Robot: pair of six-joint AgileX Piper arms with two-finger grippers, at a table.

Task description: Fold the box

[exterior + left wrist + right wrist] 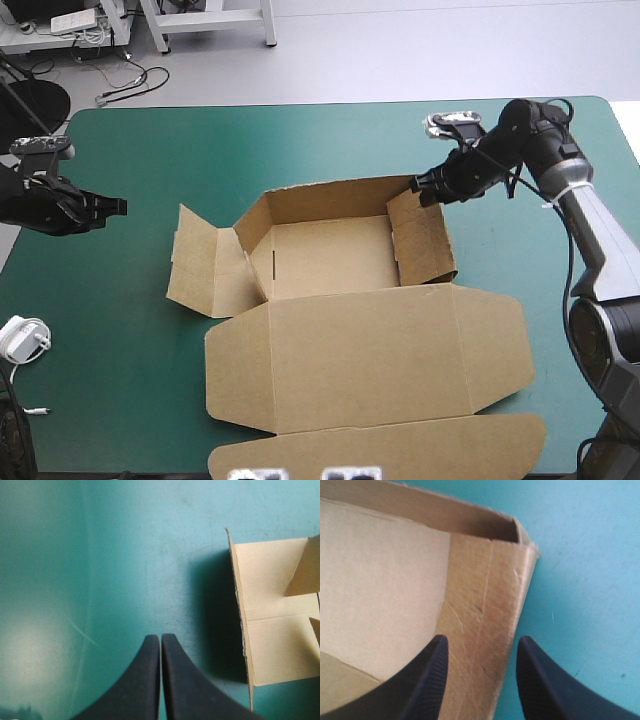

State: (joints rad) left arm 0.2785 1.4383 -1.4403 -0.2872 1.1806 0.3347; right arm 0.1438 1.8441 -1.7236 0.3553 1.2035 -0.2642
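Across the table, saw the teal-green cover (120, 290) lying smooth and matt, its far corners rounded, with a few faint pale scratches showing in the left wrist view (85, 635). Beyond the far edge, made out pale grey floor (400, 50). Found the box (330, 255) near the middle of the table, a cut sheet of brown board with raw fluted edges and pressed crease lines, formed only partly into an open tray. Noted its far wall raised, its right wall raised and leaning a little inward, and its left flap folded outward above the cover. Saw the lid spread flat toward the near edge, broad and angular, with tapered tabs at both sides and a long tuck flap reaching the table's near edge. Placed the left gripper (118, 206) over bare cover toward the table's left edge, well apart from the box, its black fingers (142, 680) pressed together into one pointed arch (160, 636), with the outfolded flap (275, 610) ahead of it. Placed the right gripper (418, 185) at the tray's far right corner, fingers (425, 680) standing apart (482, 639), one on either side of the scuffed right wall (480, 605); could not tell whether either touched the board. Spotted a small white block (22, 338) with a white cord near the left edge.
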